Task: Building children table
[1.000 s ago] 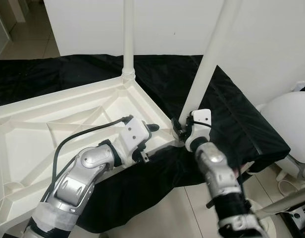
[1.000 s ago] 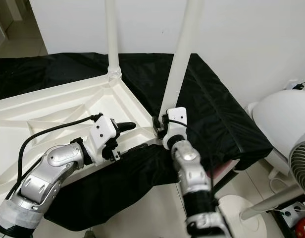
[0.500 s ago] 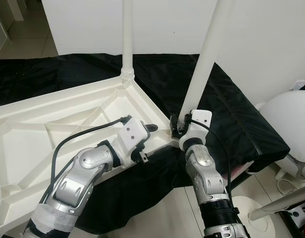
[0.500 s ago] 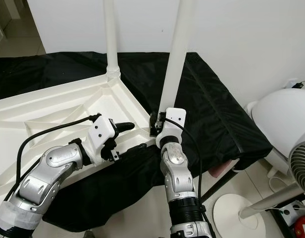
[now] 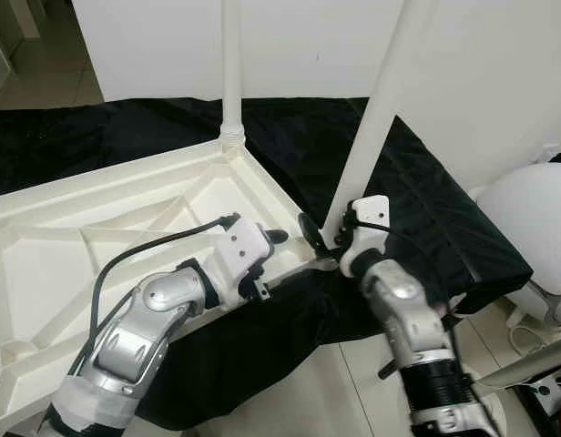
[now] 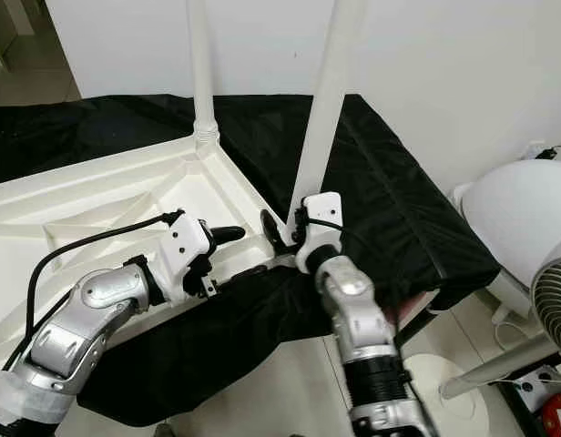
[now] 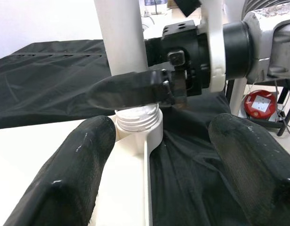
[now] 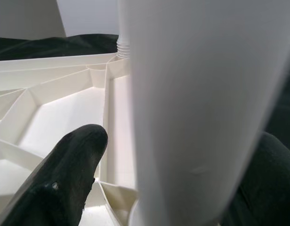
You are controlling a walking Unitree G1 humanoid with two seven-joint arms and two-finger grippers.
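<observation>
Tabletop, white plastic and flipped underside-up, is laid across a black cloth with its ribbed bracing exposed, filling the left of the head views. At its near edge the left gripper is held with its fingers apart, closed on nothing, aimed toward the near corner socket. Farther back, one white leg is already stood upright in the far corner socket. To the right, a second leg is seated on the threaded collar at the near corner, its long axis running bottom to top and leaning slightly to the right as it rises. The right gripper is placed around the base of this leg, fingers spread on either side of it and apparently not pressed tight against it. At far right, a white fan is stood on the floor.

Cross-threading is judged the main risk: if the leaning leg is turned before being brought square to the socket, the thread could bind. A loose hold could also let the tall leg tip away, and the tabletop could be slid across the cloth by the twisting.
</observation>
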